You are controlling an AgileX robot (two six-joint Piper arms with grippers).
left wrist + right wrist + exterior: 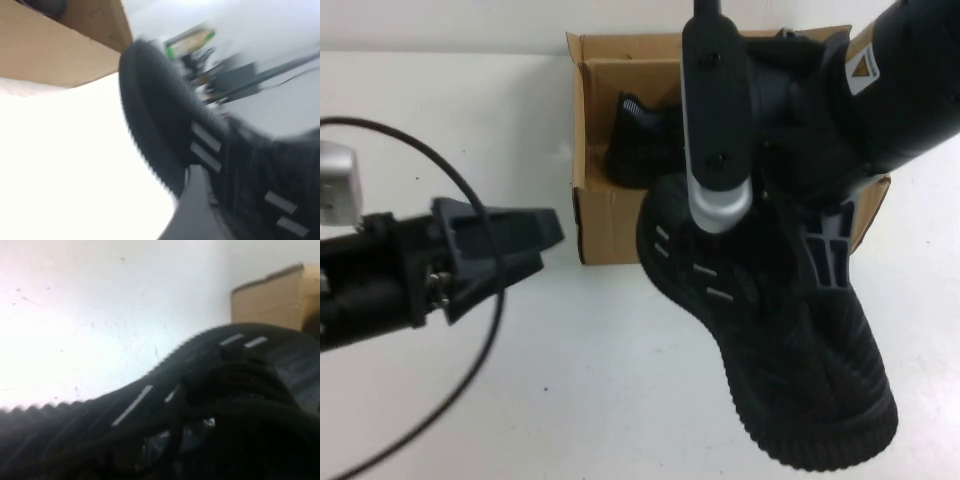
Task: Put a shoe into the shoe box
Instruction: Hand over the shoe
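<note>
A black knit sneaker (790,370) with pale-grey side dashes hangs in the air in front of the brown cardboard shoe box (610,215), toe toward the camera. My right gripper (815,255) is shut on its upper near the collar. The sneaker fills the right wrist view (225,370), with a box corner (270,300) behind it. A second identical sneaker (640,140) lies inside the box. My left gripper (545,245) is open and empty at the left, pointing at the held sneaker's heel, a short way off. The left wrist view shows the ribbed sole (165,130) close up and the box wall (50,55).
A black cable (470,330) loops over the white table (620,380) beside the left arm. The right arm's dark links (720,110) reach over the box opening. The left arm's silver-white wrist camera sits at the far left edge.
</note>
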